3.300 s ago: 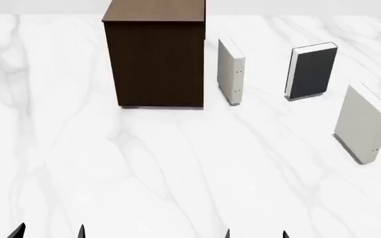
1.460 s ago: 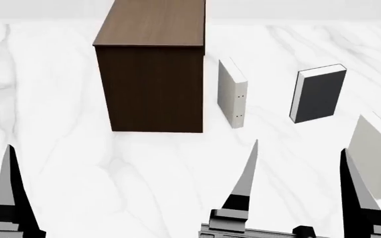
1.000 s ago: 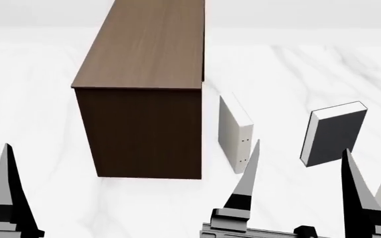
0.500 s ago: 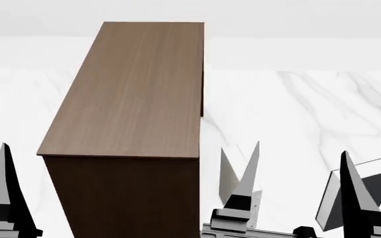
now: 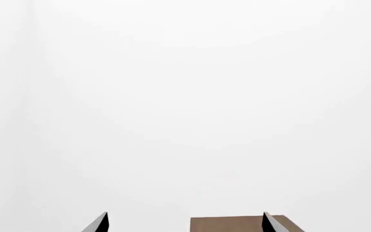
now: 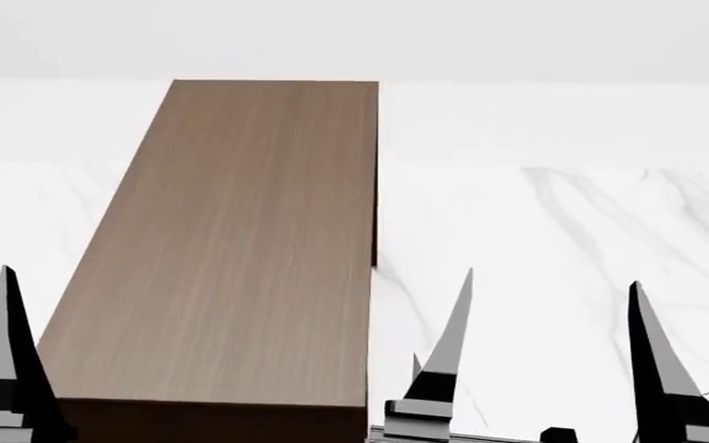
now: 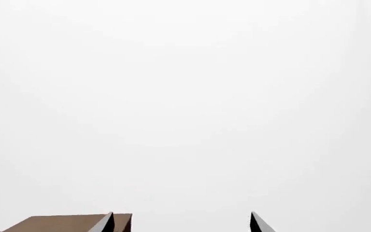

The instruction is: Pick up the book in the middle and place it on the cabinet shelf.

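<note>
The cabinet shelf (image 6: 232,249) is a tall brown wood-grain box. Its light flat top fills the left and middle of the head view, and a strip of that top shows in the left wrist view (image 5: 231,224) and in the right wrist view (image 7: 56,224). The dark grey book is almost out of view. My right gripper (image 6: 552,277) is open and empty, held up to the right of the cabinet, and its fingers also stand wide apart in the right wrist view (image 7: 181,213). My left gripper (image 5: 185,213) is open and empty. Only one of its fingers (image 6: 4,360) shows in the head view, left of the cabinet.
The white marble floor (image 6: 552,203) stretches behind and to the right of the cabinet. The tip of a pale beige book (image 6: 415,364) peeks out behind my right gripper's left finger. Both wrist views show mostly blank white wall.
The view has risen over the cabinet. Its top now fills more of the head view and its dark front has almost gone. The books have slid down almost out of the head view.
</note>
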Available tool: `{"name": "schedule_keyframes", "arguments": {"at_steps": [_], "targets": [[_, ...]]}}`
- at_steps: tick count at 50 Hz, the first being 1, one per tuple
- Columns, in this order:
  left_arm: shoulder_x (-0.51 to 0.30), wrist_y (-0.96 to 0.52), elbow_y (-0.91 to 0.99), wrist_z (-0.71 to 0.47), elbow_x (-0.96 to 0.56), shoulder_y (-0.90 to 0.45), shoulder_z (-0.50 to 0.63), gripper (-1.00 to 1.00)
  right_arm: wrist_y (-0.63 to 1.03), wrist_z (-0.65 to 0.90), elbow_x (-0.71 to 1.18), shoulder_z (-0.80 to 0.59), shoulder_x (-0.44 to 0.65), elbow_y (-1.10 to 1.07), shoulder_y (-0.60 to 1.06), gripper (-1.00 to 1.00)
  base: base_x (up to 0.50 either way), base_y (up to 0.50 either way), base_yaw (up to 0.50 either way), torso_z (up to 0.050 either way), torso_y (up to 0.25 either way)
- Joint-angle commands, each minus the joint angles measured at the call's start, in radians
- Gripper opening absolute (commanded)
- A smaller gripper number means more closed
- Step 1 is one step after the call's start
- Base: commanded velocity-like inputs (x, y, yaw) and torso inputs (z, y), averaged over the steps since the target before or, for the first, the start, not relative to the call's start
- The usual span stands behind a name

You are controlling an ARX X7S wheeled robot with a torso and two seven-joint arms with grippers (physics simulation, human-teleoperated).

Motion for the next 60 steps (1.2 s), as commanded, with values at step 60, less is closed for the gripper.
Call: {"name": "schedule_keyframes", "arguments": {"at_steps": [60], "targets": [[-0.060, 0.014, 0.015, -0.056, -0.063, -0.005, 0.019, 1.00, 0.021, 0.083, 0.010, -0.022, 0.033, 0.025, 0.009, 1.00, -0.03, 0.00, -0.27, 0.023, 0.000]]}}
